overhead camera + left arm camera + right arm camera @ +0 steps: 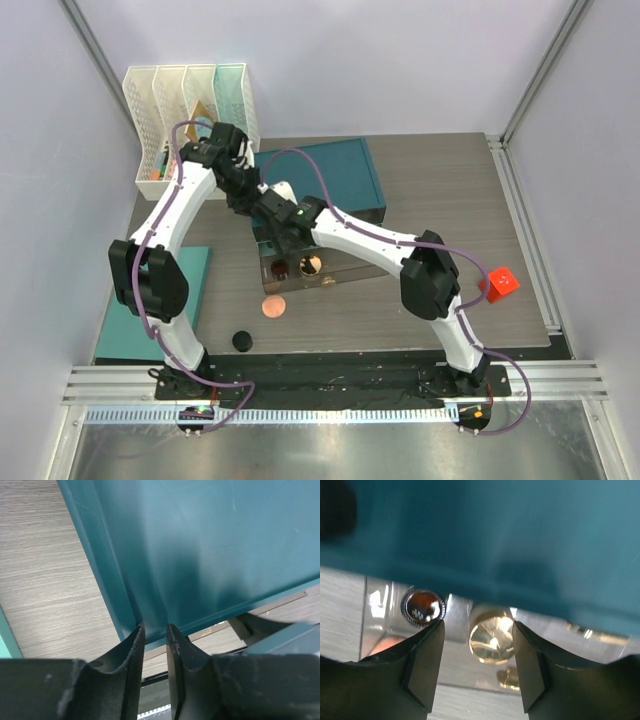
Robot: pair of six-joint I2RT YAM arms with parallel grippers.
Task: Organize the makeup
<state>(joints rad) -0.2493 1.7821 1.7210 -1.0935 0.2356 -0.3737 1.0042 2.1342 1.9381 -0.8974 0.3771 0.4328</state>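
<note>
- black fingers of the right hand [477,625] filled the bottom of its wrist view. they were spread wide and released, with a gold-topped piece [491,637] standing below them and touching neither finger.
- just beside that piece sat a dark round jar with a ribbed silver rim [423,606]. both were in a clear drawer pulled out of the teal organiser [340,180].
- the left hand [155,627] hung at the organiser's corner, its fingers drawn almost together with only a thin slit between them. i could not tell whether they were pinching the organiser's edge or holding nothing.
- two pieces of the makeup lay loose on the worktop [450,200], nearer the arm bases: the pink blush compact [272,306] and the small black jar [241,341], a little apart from each other.
- my reading was that the step concerned the organiser's drawer. the pictures did not settle whether it was being let go or was about to be taken.
- if it was being let go, the next move would call for lifting the right hand straight up so as not to knock it, then reaching back for the compact.
- the compact lay flat, so a low pinch across its rim would probably be needed.
- a red cube [502,282] stood well away and the white file racks [190,100] right beside the organiser; both looked irrelevant.
</note>
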